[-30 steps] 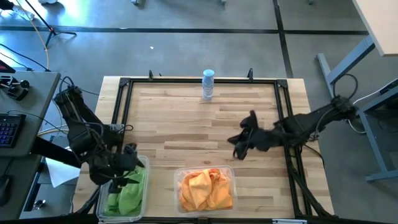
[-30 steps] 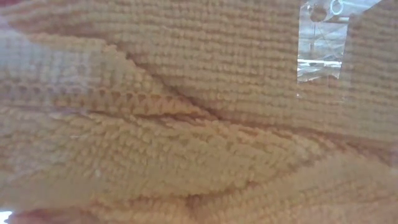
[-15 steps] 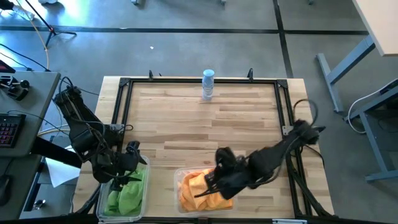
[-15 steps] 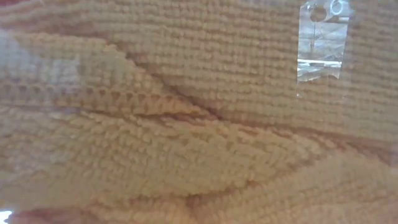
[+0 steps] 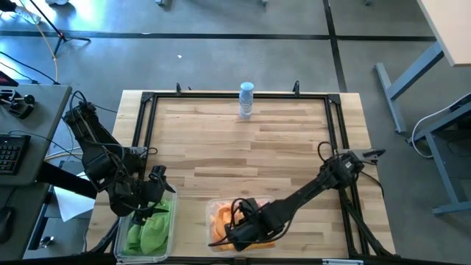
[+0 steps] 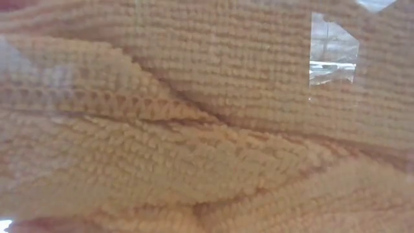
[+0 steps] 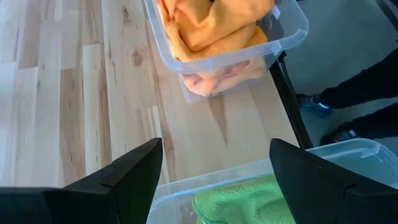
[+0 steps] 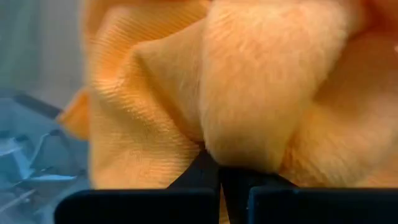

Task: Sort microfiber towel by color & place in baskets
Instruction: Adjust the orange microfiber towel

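Right pincer (image 5: 234, 235): fingers (image 8: 208, 171) closed tight together, tips pressed into the bunched orange microfiber towels (image 5: 221, 221) inside the wider clear plastic rectangular basket (image 5: 210, 207) at desk's near edge; cannot tell if any cloth is actually caught between them. Right arm lies stretched across the basket, covering most of the pile from above.

Left pincer (image 5: 151, 197): spread wide, nothing held, hovering over the far end of the narrower clear plastic basket (image 5: 174, 213), near-left corner of desk. Bright green microfiber towels (image 5: 147, 234) lie in that basket.

Surroundings: light wooden slatted desk (image 5: 221, 147) w/ black metal frame; small clear bottle (image 5: 246, 99) upright at far edge, centre, well apart from both baskets. Low view is blocked entirely by orange cloth against the basket wall (image 6: 333, 58).

Change vs earlier frames: a second ago right pincer was over mid-desk to the right, orange pile fully exposed; half a second ago it reached the basket's right side; now it is down in the pile at basket's centre-left. Left pincer, bottle, green towels unchanged.
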Controlling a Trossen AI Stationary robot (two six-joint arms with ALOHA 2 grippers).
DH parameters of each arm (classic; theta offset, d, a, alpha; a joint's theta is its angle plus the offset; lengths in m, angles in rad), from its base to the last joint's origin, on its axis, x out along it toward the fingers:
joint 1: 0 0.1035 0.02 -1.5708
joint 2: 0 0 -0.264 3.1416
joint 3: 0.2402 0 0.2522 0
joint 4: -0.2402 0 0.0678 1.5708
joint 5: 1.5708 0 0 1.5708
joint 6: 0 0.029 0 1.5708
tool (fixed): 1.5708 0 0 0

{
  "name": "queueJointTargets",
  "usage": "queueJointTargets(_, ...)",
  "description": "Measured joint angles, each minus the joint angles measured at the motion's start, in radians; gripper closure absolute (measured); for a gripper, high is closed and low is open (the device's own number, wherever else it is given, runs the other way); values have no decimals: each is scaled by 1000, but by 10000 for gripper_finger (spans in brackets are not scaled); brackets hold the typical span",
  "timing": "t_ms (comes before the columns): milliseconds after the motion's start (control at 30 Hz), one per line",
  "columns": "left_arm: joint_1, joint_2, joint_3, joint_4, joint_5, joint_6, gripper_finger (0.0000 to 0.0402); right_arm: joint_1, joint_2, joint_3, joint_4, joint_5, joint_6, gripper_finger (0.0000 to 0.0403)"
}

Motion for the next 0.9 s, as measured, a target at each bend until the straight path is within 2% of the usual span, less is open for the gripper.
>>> queueJointTargets(200, 0, 0, 0, 0, 0, 0, 117, -9, 90, -4, 52, -67, 45, 403)
queueJointTargets(400, 0, 0, 0, 0, 0, -1, 117, -20, 134, -1, 61, -79, 45, 403)
queueJointTargets(600, 0, 0, 0, 1, -1, -5, 117, -29, 159, -1, 66, -119, -12, 402)
queueJointTargets(800, 0, 0, 0, 1, 3, -37, 117, -8, 133, 27, 53, -31, -57, 399)
queueJointTargets(900, 0, 0, -1, 1, 5, -37, 117, 1, 117, 69, 21, 27, -96, 380)
